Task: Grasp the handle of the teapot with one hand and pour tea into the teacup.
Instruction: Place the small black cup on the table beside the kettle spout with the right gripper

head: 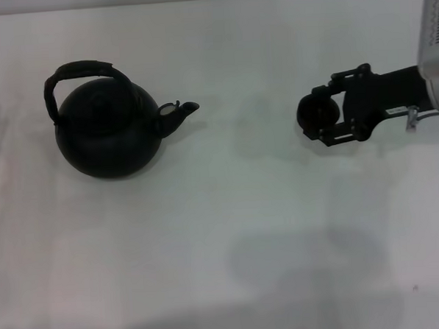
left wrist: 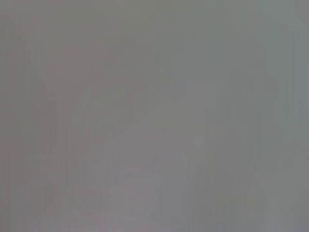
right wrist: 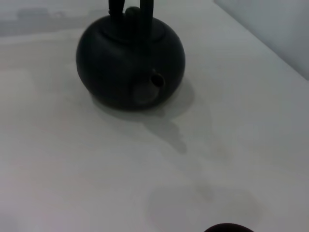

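Note:
The round matte black teapot (head: 109,135) stands on the white table at the left, its short spout (head: 180,115) pointing right. Its arched black handle (head: 78,72) stands upright over the body. My right gripper (head: 316,115) reaches in from the right edge, well to the right of the spout, and is shut on the tiny dark teacup (head: 318,113). In the right wrist view the teapot (right wrist: 130,63) faces me spout-first and only the teacup's rim (right wrist: 227,228) shows at the picture's edge. My left gripper is out of view; the left wrist view shows only blank grey.
The white table (head: 230,230) stretches between the teapot and the teacup. My right arm's silver-white housing (head: 435,28) is at the far right. The arm's soft shadow (head: 313,263) lies on the near part of the table.

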`<state>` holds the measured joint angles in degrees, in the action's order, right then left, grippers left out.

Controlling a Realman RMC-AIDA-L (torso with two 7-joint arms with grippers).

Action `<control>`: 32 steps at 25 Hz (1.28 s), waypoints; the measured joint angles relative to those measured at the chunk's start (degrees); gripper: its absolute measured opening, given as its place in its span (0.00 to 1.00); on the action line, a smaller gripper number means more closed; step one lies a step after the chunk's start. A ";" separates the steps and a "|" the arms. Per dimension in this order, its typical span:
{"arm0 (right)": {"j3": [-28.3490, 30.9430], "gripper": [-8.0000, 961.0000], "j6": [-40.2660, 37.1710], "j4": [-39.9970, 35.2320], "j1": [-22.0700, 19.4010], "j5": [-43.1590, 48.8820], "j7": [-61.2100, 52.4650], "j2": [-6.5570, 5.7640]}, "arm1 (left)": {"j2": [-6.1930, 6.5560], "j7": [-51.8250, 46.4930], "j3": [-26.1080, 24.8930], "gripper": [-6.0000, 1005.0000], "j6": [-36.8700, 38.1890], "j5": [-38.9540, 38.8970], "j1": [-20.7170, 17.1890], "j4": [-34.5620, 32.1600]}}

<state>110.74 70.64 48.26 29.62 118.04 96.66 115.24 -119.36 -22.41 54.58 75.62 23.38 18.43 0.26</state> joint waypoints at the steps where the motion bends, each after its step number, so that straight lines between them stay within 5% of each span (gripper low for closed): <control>1: -0.46 0.76 -0.39 -0.12 0.11 -0.38 0.00 0.01 | 0.00 0.00 0.00 0.88 0.03 0.06 0.11 0.03; 32: -13.37 0.76 -11.26 -5.99 1.59 -7.25 -1.13 0.47 | -0.09 0.00 0.00 0.88 0.41 0.17 0.37 0.09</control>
<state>97.37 59.38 42.27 31.22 110.79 95.53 115.70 -119.45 -22.41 54.58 76.03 23.56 18.81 0.35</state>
